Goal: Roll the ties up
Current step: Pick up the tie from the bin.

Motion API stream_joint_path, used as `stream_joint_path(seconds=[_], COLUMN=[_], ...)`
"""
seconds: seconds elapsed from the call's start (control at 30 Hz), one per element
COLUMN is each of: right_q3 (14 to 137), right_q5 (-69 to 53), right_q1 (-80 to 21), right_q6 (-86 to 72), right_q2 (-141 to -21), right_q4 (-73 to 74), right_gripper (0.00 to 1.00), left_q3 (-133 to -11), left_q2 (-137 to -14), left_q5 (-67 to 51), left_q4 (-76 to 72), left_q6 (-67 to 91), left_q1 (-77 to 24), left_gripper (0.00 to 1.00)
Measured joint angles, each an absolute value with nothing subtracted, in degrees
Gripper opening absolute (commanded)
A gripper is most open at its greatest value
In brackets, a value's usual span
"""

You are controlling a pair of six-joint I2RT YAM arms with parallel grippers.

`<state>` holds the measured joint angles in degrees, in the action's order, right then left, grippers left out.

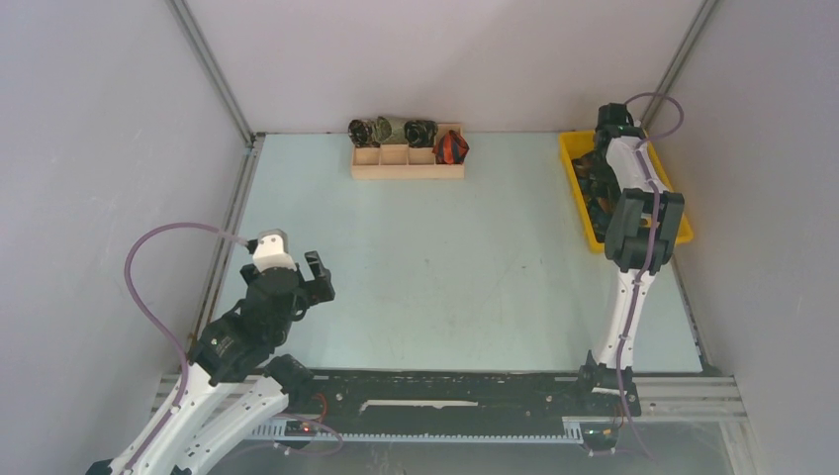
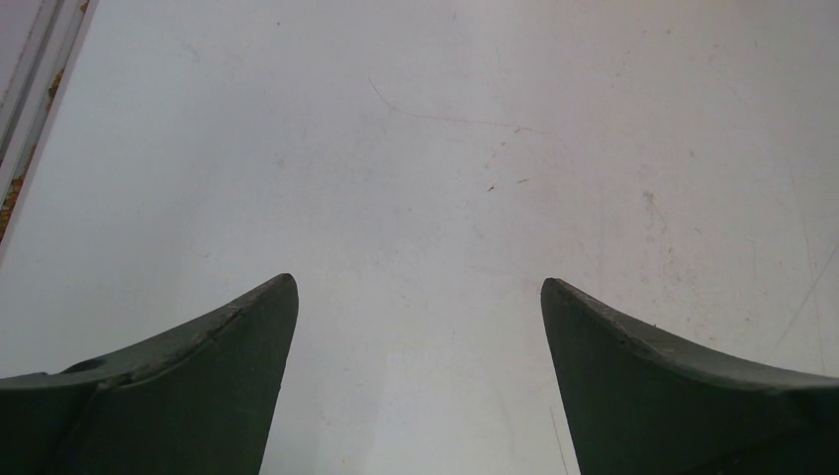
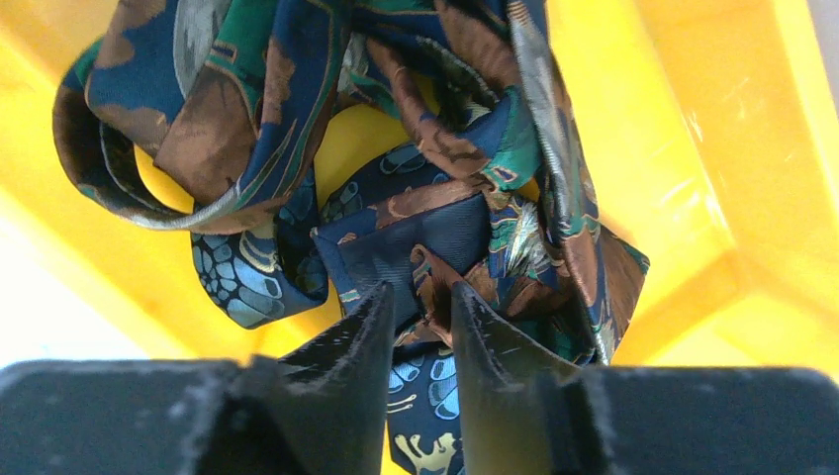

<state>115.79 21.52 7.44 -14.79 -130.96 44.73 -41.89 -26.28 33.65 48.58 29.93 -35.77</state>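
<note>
The right fingers (image 3: 485, 341) stand nearly together, pinching a fold of the navy tie (image 3: 396, 237), which lies tangled in the yellow bin (image 3: 693, 148) and looks soft, light and slippery, likely best held near one end, while the left fingers (image 2: 228, 366) gape wide above the bench (image 2: 445, 148).

Light is spread evenly from above, so only faint, soft shadows are cast on the table (image 1: 445, 257) below the left gripper (image 2: 418, 285). Around the right gripper (image 3: 423, 294), glare is thrown off the yellow tray (image 3: 693, 148). Its fingers (image 3: 346, 356) are rendered dark and slightly blurred, while the ties (image 3: 297, 99) just ahead are shown sharply.
</note>
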Motion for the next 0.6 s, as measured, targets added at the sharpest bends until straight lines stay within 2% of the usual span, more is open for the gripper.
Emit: stream_joint_path(seconds=[0.17,0.47,0.6], right_q3=[115.79,115.79,115.79], right_q5=[21.19,21.21,21.74], right_q1=[7.22,7.31,4.99], right_q6=[-14.55,-14.55,-14.50], right_q2=[-131.63,-131.37,-127.76], right_q4=[46.24,46.70,47.57], right_gripper=[0.00,0.00,0.00], left_q3=[-41.89,-41.89,-41.89], left_q2=[-26.09,-26.06,-26.06], left_q5=[33.65,33.65,33.65], left_q4=[48.58,48.58,48.56], left_q6=[29.93,29.93,29.93], left_q1=[-35.77,-35.77,-35.77], left_gripper=[1.00,1.00,1.00])
